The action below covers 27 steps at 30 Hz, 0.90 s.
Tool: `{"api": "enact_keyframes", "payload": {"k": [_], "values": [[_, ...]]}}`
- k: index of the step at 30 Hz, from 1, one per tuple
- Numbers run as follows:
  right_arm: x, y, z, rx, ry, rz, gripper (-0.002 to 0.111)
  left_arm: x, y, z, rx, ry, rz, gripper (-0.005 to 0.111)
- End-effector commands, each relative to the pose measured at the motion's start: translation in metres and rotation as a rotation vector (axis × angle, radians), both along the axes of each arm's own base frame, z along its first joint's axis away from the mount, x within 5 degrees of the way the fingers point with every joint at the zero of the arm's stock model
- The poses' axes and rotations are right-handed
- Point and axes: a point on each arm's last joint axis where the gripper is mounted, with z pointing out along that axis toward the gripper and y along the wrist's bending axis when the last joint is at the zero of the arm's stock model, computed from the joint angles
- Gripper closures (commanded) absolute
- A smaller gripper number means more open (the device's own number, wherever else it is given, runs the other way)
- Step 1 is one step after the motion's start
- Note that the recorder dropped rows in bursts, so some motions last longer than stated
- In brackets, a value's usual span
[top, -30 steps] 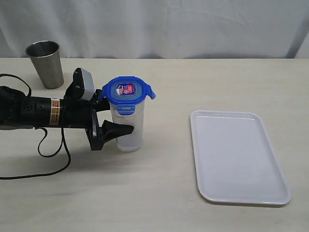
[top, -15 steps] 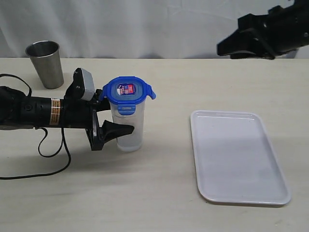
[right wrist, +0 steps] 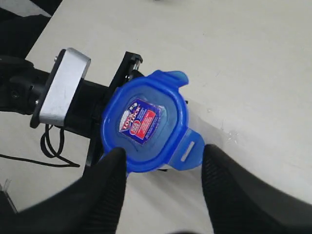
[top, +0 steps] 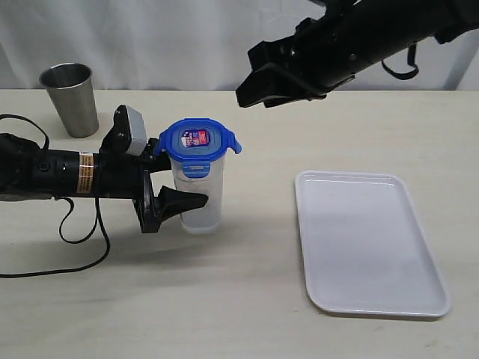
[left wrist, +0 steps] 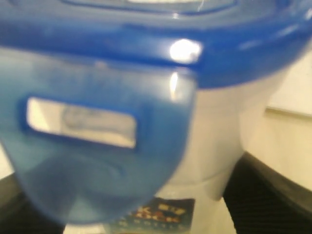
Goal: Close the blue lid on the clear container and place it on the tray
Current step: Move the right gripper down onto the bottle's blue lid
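Lid-closing step: left gripper [top: 177,181] clamps tall clear plastic container [top: 203,206], blue flapped plastic lid [top: 196,140] atop, well apart from flat white plastic tray [top: 372,301]. Right gripper [right wrist: 163,156] hovers above, fingers wide; it next must press the flaps down.

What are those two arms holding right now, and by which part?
The left gripper holds the container by its sides, jaws around the body just below the lid. The right gripper hangs open above it, holding nothing.
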Motion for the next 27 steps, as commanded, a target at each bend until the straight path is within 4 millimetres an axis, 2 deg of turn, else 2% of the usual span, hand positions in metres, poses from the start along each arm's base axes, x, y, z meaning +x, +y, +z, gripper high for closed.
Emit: {"api": "enact_keyframes", "payload": {"k": [1, 8, 18, 27], "values": [[0.012, 0.015, -0.022, -0.026, 0.074, 0.028, 0.06, 0.0, 0.002, -0.002, 0.021, 0.0, 0.011, 0.107], [0.022, 0.025, -0.046, -0.047, 0.185, 0.001, 0.06, 0.0, 0.002, -0.002, 0.017, 0.001, 0.014, 0.107], [0.026, 0.031, -0.056, -0.036, 0.194, -0.018, 0.061, 0.0, 0.002, -0.001, 0.014, 0.001, 0.015, 0.107], [0.031, 0.034, -0.073, -0.038, 0.235, -0.016, 0.065, 0.0, 0.002, -0.001, 0.01, 0.0, 0.014, 0.107]]}}
